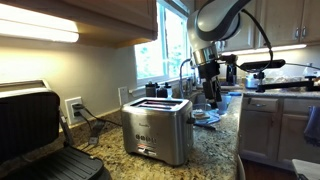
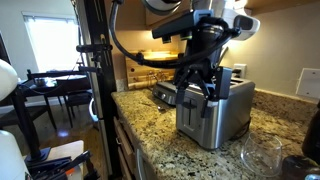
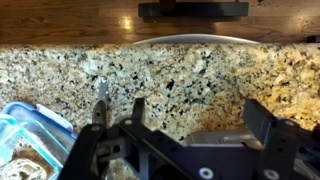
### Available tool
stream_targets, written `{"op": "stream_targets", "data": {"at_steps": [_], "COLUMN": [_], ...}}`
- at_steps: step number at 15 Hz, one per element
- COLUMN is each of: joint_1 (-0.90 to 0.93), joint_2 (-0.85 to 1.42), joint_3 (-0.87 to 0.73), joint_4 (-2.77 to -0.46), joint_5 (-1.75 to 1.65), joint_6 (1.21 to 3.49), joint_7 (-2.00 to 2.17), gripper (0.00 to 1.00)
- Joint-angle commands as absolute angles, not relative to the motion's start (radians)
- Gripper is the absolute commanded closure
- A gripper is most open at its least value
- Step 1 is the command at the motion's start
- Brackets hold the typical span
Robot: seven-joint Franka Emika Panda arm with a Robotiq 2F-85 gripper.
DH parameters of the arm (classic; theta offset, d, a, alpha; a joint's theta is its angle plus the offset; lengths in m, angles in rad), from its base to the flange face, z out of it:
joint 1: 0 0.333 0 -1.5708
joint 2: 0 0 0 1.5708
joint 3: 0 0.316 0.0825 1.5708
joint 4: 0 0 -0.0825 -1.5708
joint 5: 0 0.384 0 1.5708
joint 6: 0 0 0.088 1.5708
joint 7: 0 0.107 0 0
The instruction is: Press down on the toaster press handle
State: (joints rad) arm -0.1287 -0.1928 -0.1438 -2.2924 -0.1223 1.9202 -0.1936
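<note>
You're in the approach step. The claw [image 3: 180, 128] hangs open and empty over the bare table [image 3: 200, 70], just beside one end of the toaster [image 1: 156, 131]. I can make out the handle. Next, line up above it, then push straight down.

My arm [image 1: 218, 18] arches over, wrist pointing straight down; pincer [image 2: 200, 88] hangs, jaws spread (wide, per wrist view).

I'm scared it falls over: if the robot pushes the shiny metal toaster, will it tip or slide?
Probably won't tip: the boxy brushed-steel toaster sits squat and flat on the speckled granite counter. It might slide; that stone looks glossy.
</note>
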Motion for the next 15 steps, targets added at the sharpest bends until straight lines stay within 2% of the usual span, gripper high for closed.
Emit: {"op": "stream_targets", "data": {"at_steps": [1, 8, 15], "joint_1": [-0.113, -0.089, -0.077], "joint_2": [-0.279, -0.384, -0.357], "joint_3": [-0.126, -0.115, -0.11], "joint_4": [-2.302, -2.344, -2.415], "joint_5": [-0.106, -0.02, 0.002], "joint_6": [1.938, 1.989, 2.135], "joint_7": [-0.181, -0.195, -0.183], "gripper": [0.0, 0.0, 0.0]}}
